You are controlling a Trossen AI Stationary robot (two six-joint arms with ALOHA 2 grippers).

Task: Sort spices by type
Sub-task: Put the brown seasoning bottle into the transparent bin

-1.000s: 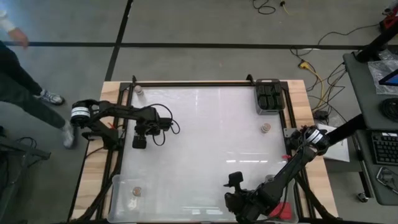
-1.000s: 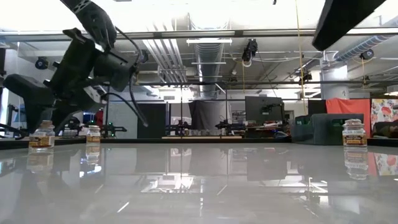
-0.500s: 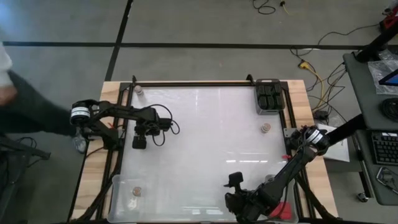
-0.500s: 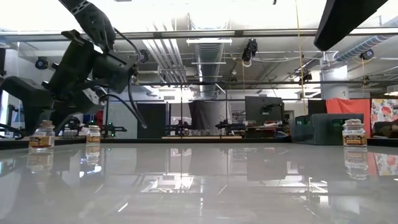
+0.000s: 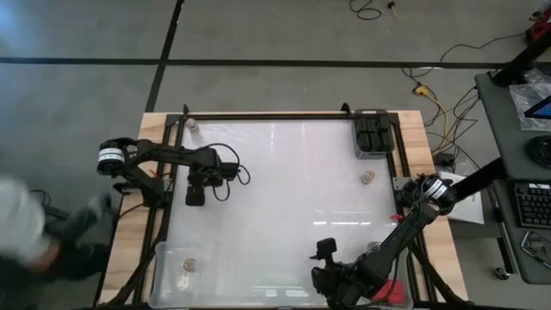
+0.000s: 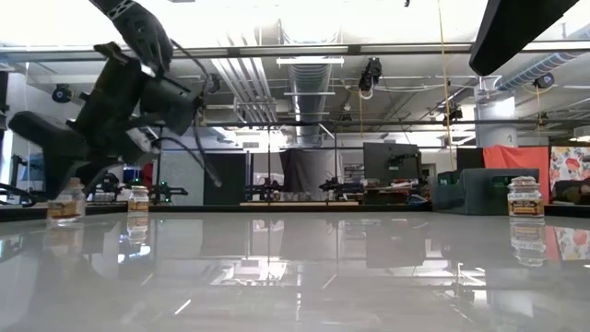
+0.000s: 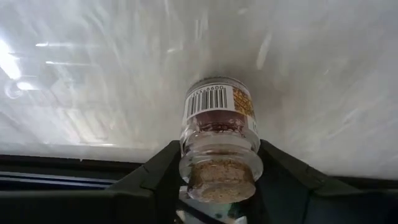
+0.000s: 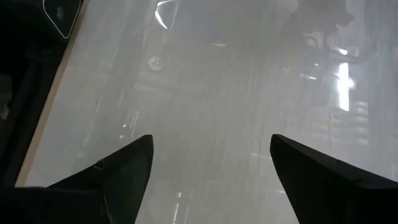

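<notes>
Spice jar (image 7: 219, 143), left of frame, sits between your left claw (image 5: 195, 197)'s closing fingers; off-centre squeeze could tip it; right claw (image 8: 211, 163) released.

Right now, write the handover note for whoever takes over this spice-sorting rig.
Left hand: closed on a cork-lidded jar, over the table's left side.
Right hand: open, empty, low at the table's bottom edge in the high view.
Done: black jars sit in the top-right bin; one tan-lidded jar lies in the clear bin at bottom left.
Left: the held jar, a loose tan-lidded jar at the right, and a corner jar at top left.
</notes>
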